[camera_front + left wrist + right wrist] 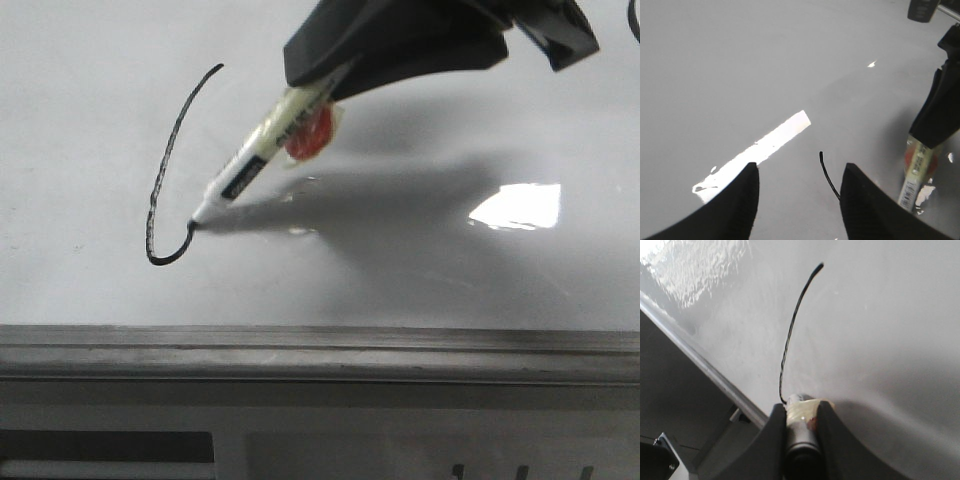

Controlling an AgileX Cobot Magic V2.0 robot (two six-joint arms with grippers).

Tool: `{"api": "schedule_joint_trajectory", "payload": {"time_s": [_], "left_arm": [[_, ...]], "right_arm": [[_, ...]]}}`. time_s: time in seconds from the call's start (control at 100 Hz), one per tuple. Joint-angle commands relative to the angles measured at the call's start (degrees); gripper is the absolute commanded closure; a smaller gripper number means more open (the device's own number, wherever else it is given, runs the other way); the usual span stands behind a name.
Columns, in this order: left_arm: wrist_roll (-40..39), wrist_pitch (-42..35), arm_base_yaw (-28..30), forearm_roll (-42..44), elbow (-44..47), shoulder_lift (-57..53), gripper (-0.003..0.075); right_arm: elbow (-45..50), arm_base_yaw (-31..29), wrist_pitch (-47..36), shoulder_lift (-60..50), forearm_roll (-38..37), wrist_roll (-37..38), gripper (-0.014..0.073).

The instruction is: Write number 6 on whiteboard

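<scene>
The whiteboard (80, 150) fills the front view. On it is a thin black marker line of the number 6 (160, 175): a long curved stem that hooks into a short upturn at its lower end. My right gripper (320, 75) is shut on a white marker (250, 165) wrapped in tape with a red patch. The marker slants down to the left and its tip touches the end of the hook. The right wrist view shows the marker (800, 407) between the fingers and the line (792, 325) beyond it. My left gripper (797, 175) hovers open and empty over the board, near the line's upper end (826, 172).
A grey metal edge (320, 350) borders the board's near side, with a grey panel below it. A bright light reflection (520, 205) lies on the board at the right. The right arm's shadow falls across the board's middle.
</scene>
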Motion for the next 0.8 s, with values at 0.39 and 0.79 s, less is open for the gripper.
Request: {"api": "schedule_joint_trajectory", "payload": {"time_s": [0.39,0.79], "left_arm": [[-0.1,-2.3,0.0,-0.7,-1.9,0.0,0.0373],[-0.2,2.1,-12.6,0.1,-0.4,8.1,0.0373]], "right_arm": [[-6.7,1.8,-5.6,3.1,-4.1,-4.2,0.0665],[-6.7,10.6,-3.6,0.7,-5.1,-4.6,0.0665]]}}
